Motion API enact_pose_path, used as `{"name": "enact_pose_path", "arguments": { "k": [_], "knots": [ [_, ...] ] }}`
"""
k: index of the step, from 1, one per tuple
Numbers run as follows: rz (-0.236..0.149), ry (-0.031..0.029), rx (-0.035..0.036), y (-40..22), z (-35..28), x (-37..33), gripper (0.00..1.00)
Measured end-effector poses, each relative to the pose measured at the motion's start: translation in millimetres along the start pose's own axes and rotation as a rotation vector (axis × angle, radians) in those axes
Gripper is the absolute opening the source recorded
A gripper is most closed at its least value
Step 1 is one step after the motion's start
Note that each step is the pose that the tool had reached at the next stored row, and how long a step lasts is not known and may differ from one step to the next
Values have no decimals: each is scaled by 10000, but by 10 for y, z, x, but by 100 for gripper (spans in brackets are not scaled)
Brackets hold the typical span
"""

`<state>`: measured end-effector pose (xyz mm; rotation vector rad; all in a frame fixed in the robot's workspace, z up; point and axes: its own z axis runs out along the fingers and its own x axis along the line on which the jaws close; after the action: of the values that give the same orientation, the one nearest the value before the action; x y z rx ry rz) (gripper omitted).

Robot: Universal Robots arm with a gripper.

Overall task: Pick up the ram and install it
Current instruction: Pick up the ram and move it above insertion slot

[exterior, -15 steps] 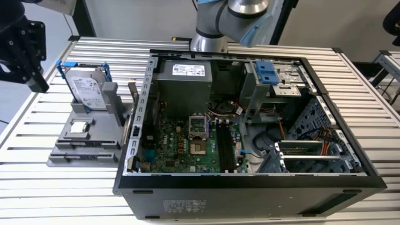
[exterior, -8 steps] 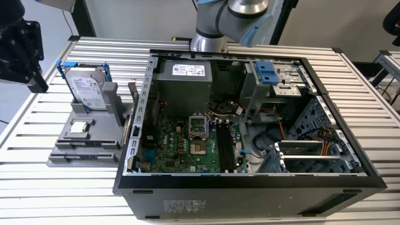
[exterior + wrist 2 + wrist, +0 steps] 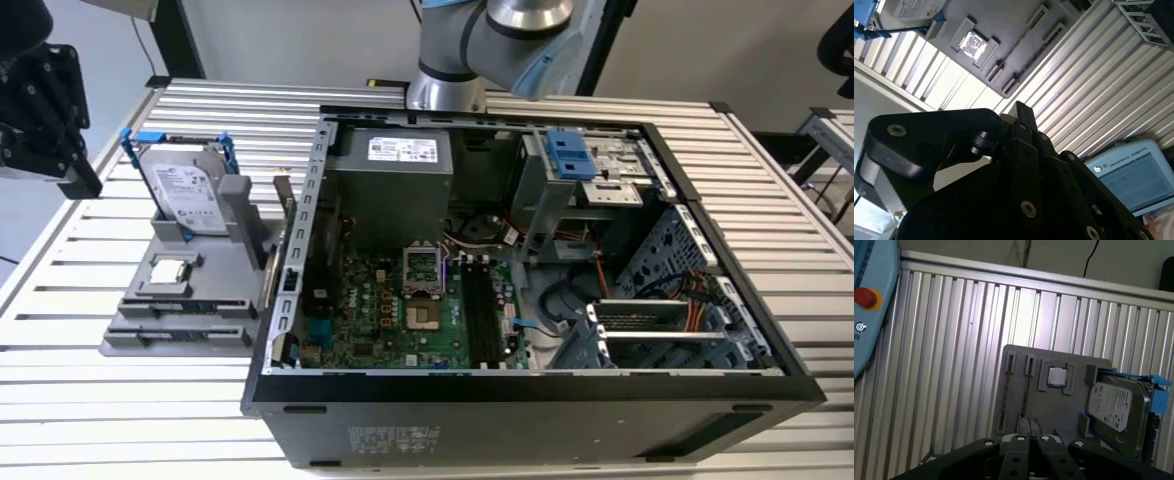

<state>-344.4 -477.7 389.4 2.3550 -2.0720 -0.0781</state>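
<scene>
The tool [image 3: 1031, 440] hangs above the slatted worktop [image 3: 787, 230]. In the first wrist view its two fingers [image 3: 1015, 455] are drawn together at the tips with nothing seen between them, so it is closed and empty-handed. Below it sits the grey holder [image 3: 1054, 410], and the ram [image 3: 187, 306] is right there in it. It is a thin dark stick standing on edge in a long slot at the holder's near end in the exterior view, just beside the square processor chip [image 3: 171, 270]. The tool is well apart from it, no contact.

The hard drive [image 3: 187, 190] in its blue frame stands upright at the holder's far end. To the exterior view's right of the holder, the computer case [image 3: 534, 400] lies open with the motherboard [image 3: 387, 310] exposed. Its long black slots [image 3: 478, 310] run beside the processor socket. The arm [image 3: 507, 30] rises behind the case. A teach pendant [image 3: 1134, 175] sits close by over the slats.
</scene>
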Motion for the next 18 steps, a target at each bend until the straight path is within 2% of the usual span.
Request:
{"name": "enact_pose_path", "arguments": {
  "k": [9, 10, 18],
  "knots": [
    [16, -1, 1, 0, 0, 0, 0],
    [18, -1, 1, 0, 0, 0, 100],
    [33, -1, 1, 0, 0, 0, 100]
  ]
}}
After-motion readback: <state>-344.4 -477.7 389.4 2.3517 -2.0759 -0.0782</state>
